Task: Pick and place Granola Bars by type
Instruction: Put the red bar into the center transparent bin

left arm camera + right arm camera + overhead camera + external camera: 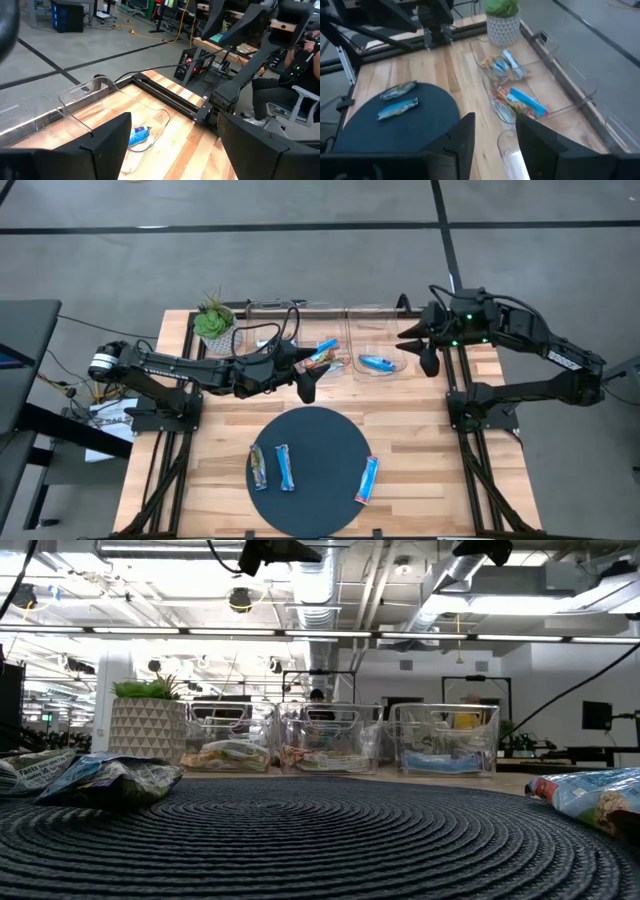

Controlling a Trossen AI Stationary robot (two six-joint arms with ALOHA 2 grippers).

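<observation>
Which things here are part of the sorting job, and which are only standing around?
Part of the job:
- granola bars on the round mat
- granola bars already in the bins
- clear plastic bins
- round dark mat

Just standing around:
- potted plant

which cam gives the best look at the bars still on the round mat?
High view: all three bars lie unobstructed on the dark mat, two near its left edge, one at the right. Low view shows them edge-on only. Right wrist view catches just the two left ones. Left wrist view shows none.
</observation>
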